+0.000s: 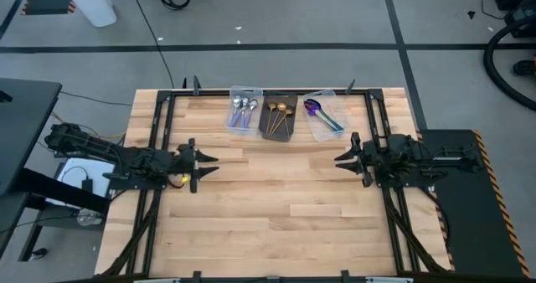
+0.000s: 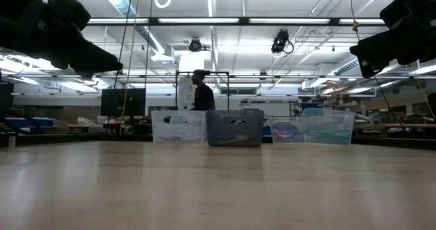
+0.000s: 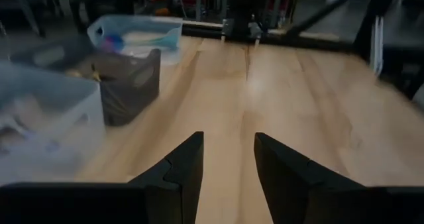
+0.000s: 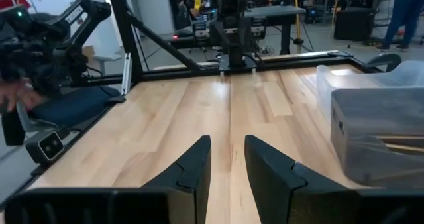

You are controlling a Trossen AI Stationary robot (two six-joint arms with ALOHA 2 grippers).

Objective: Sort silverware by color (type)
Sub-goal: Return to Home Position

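Landmark: the dark rectangular plastic bin (image 1: 280,96) stands at the middle of the far edge of the pale wooden table (image 1: 276,216).
Gold spoons: the slim gold metal spoons (image 1: 280,115) lie together inside the dark bin, bowls toward the far edge.
Silver spoons: the shiny silver metal spoons (image 1: 243,110) lie in the clear rectangular plastic bin (image 1: 246,89) that touches the dark bin on the left arm's side.
Rainbow spoons: the iridescent blue-purple metal spoons (image 1: 319,112) lie in the second clear plastic bin (image 1: 337,115), just beside the dark bin on the right arm's side and set at a slant.
Left gripper: the left gripper (image 1: 214,164) hangs above bare wood, well apart from the dark bin, nearer the front and to the left. Its fingers (image 3: 182,164) are spread with nothing between them.
Right gripper: the right gripper (image 1: 338,160) hangs above bare wood, level with the left one but on the dark bin's other side. Its fingers (image 4: 195,164) are parted by a narrow gap and hold nothing.
Room: from table height, a person (image 2: 201,90) stands in the room beyond the dark bin.
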